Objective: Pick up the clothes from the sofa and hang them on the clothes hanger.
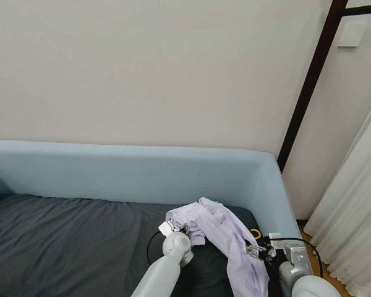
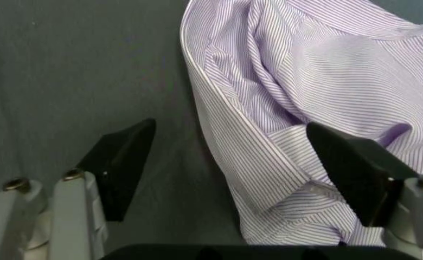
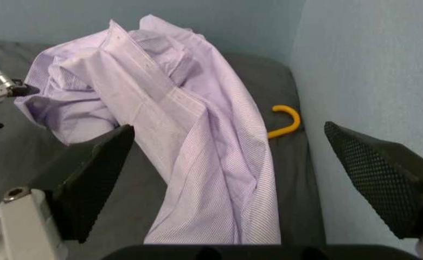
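We see a lilac pin-striped shirt (image 1: 235, 247) lying crumpled at the right end of a sofa's dark grey seat cushion (image 1: 62, 241). It is close to the sofa's pale blue arm (image 3: 371, 65) and in front of the pale blue backrest (image 1: 142, 173). The shirt runs in a long heap from a bunched collar end down towards the front of the seat.

An orange hanger hook (image 3: 287, 122) lies on the cushion between the shirt and the sofa arm. Its straight end disappears under the edge of the fabric.

The left tool (image 1: 190, 234) sits at the left side of the heap, low over the cushion. In the left wrist view we see its two black fingers (image 2: 125, 162) spread wide. One is over bare cushion and the other over the folded shirt, and they grip nothing.

The right tool (image 1: 256, 249) is at the shirt's right side, near the front of the seat. In the right wrist view we see its fingers (image 3: 88, 179) wide apart above the shirt and hook, holding nothing.
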You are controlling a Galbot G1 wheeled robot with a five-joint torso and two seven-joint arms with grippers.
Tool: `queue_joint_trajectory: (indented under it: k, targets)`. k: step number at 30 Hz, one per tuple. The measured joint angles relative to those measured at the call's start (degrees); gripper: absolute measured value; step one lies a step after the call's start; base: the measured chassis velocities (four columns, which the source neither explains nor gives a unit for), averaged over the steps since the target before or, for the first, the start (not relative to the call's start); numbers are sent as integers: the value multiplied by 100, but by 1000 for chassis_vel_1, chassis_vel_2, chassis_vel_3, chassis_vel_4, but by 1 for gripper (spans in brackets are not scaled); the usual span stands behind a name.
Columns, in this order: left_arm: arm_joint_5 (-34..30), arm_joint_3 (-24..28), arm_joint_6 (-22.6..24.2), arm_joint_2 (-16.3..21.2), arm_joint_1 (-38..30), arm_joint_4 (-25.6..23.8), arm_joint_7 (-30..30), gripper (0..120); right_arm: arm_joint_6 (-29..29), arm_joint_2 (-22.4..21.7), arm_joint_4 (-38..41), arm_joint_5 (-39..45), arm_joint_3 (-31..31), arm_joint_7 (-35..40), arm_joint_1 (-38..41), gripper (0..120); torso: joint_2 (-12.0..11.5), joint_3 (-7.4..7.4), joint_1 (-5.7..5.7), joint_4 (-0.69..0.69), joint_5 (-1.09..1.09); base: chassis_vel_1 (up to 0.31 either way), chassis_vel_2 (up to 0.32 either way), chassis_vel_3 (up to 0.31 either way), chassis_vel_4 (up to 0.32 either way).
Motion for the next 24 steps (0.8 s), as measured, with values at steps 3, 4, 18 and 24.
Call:
queue_joint_trajectory:
  k: [3, 4, 18, 24]
  targets:
    - [-2, -6, 12, 1, 0, 8, 5, 72, 0, 2, -2, 15, -9, 5, 16, 100, 0, 0, 0, 0, 0, 0, 0, 0, 0]
    - [-2, -6, 12, 1, 0, 8, 5, 72, 0, 2, -2, 15, -9, 5, 16, 100, 0, 0, 0, 0, 0, 0, 0, 0, 0]
    - [24, 74, 175, 4, 26, 89, -1, 15, -9, 26, -5, 89, -41, 67, 71, 100, 0, 0, 0, 0, 0, 0, 0, 0, 0]
    - [68, 115, 196, 5, 109, 27, -40, 0, -16, 29, 1, 103, -39, 88, 71, 100, 0, 0, 0, 0, 0, 0, 0, 0, 0]
